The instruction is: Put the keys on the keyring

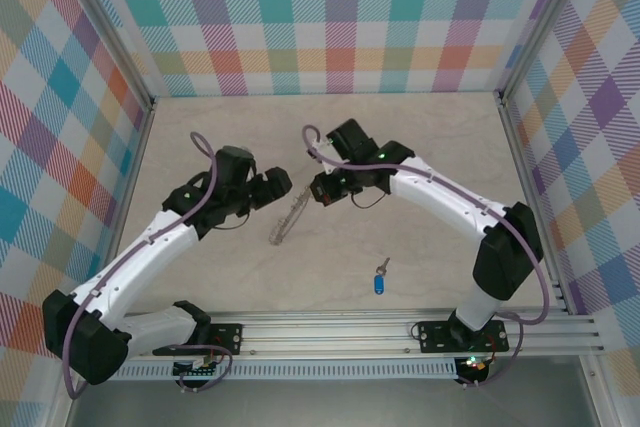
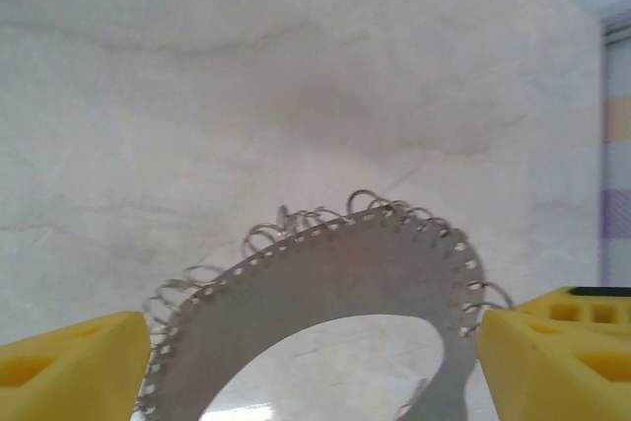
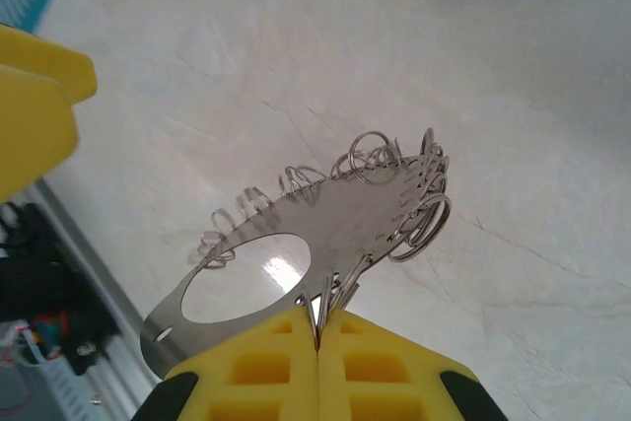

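right pincer (image 3: 317, 327) was clenched on big silver metal keyring (image 3: 325, 224) with small loops | left pincer (image 2: 311, 342) was released around it | tiny blue-headed silver key (image 1: 380, 282) lay on worktop (image 1: 430, 147), well apart from both pincers

Looks like a robot lab cell: pale table (image 1: 330, 137) walled by checkered panels (image 1: 330, 17) on aluminium posts (image 1: 107, 29), slotted rail (image 1: 340, 332) along its near edge.

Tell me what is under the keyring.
Bare table shows beneath the keyring, also through its hole; the right gripper pinches its rim. The metal itself covers a patch of table.
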